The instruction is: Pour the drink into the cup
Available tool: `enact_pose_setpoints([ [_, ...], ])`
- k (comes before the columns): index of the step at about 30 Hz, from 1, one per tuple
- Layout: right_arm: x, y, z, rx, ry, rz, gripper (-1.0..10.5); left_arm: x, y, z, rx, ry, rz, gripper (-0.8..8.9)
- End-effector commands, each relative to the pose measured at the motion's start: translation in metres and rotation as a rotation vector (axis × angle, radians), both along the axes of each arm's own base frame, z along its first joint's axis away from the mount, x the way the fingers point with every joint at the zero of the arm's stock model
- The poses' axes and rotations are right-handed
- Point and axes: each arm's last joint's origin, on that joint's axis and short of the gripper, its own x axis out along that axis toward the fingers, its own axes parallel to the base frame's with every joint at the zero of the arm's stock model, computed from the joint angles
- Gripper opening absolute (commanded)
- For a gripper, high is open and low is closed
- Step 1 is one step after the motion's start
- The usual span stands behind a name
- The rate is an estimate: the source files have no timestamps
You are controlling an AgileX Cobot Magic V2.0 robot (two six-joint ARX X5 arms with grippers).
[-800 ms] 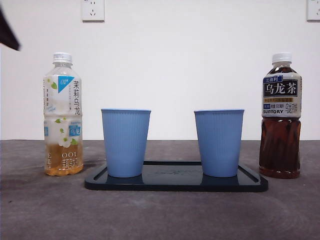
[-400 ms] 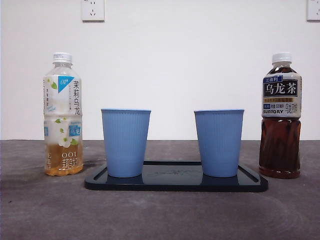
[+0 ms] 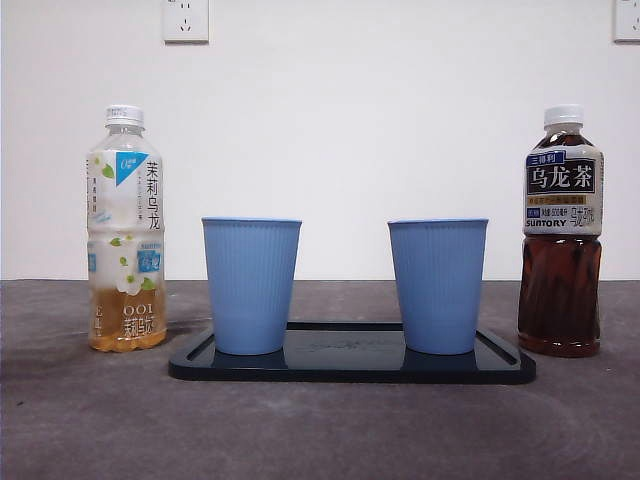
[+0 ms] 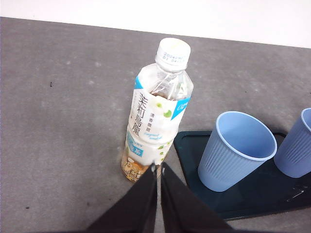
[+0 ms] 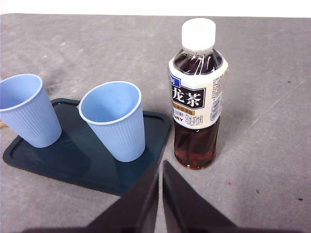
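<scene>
A pale tea bottle [image 3: 126, 230] with a white cap stands left of the tray, about a quarter full. A dark oolong tea bottle [image 3: 562, 235], nearly full and capped, stands to the right. Two empty blue cups [image 3: 251, 285] [image 3: 438, 285] sit upright on the black tray [image 3: 350, 367]. My left gripper [image 4: 158, 167] hovers shut above and short of the pale bottle [image 4: 158, 116], holding nothing. In the right wrist view, my right gripper [image 5: 161, 164] is shut and empty, between the nearer cup [image 5: 116, 121] and the dark bottle [image 5: 197, 97]. Neither arm shows in the front view.
Grey tabletop [image 3: 320, 430] surrounds the tray, backed by a white wall with two sockets [image 3: 186, 20] high up. Both bottles stand just off the tray's short ends.
A black arm tip at the front view's upper left corner one second ago has gone out of view. Bottles, cups and tray have not moved.
</scene>
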Motion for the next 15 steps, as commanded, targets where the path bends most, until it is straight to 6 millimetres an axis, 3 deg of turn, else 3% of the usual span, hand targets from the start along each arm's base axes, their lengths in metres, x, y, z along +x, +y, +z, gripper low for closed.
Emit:
enact_pose_setpoints([
  [1, 0.0, 0.0, 0.005, 0.021, -0.016, -0.001, 0.1, 0.0, -0.001, 0.006, -0.011, -0.024, -0.003, 0.11],
  [10, 0.0, 0.0, 0.005, 0.021, -0.016, -0.001, 0.1, -0.01, 0.007, 0.012, 0.154, -0.15, -0.023, 0.11],
  [15, 0.0, 0.0, 0.005, 0.022, -0.016, -0.001, 0.1, -0.011, 0.023, 0.013, 0.211, -0.321, 0.174, 0.11],
])
